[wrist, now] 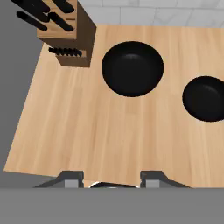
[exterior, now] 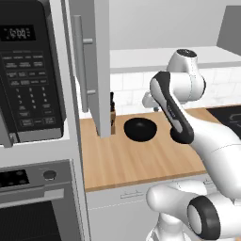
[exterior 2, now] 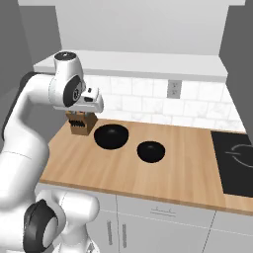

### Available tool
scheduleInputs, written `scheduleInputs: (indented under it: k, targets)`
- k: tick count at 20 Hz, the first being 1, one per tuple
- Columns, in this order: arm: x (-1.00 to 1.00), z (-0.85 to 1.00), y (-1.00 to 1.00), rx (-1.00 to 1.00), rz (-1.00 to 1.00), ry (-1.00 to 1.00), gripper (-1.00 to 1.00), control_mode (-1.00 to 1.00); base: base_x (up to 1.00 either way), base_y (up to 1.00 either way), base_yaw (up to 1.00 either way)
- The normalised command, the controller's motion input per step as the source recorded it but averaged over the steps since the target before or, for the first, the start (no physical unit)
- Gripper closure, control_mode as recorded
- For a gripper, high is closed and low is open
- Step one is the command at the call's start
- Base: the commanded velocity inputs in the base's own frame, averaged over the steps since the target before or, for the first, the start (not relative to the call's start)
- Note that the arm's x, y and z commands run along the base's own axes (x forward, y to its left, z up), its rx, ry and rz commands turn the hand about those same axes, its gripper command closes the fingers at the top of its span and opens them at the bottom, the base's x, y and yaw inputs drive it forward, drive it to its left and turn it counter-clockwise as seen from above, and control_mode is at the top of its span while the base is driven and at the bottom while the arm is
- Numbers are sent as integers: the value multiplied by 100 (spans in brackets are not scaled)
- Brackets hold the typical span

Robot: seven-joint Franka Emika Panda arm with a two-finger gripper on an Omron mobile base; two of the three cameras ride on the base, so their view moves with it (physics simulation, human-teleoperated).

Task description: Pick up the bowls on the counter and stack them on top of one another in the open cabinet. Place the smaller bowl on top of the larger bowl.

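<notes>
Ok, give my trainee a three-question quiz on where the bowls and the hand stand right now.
1. True or false: the larger bowl sits nearer the knife block than the smaller bowl does.
2. Where do both bowls rest? A) in the cabinet B) on the counter C) on the stove
3. Fill in: the hand holds ____.

Key: 1 true; 2 B; 3 nothing: its fingers stand apart above bare wood, short of both bowls.
</notes>
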Motion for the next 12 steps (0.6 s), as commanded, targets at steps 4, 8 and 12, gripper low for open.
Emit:
scheduleInputs:
  k: [4, 8, 12]
  targets:
    - [-12, -17, -44, 7, -10, 3, -100, -100, 0, 0, 0]
    - [-14, -74, -100, 24, -36, 0, -100, -100, 0, 0, 0]
    - [0, -48, -100, 20, -44, 1, -100, -100, 0, 0, 0]
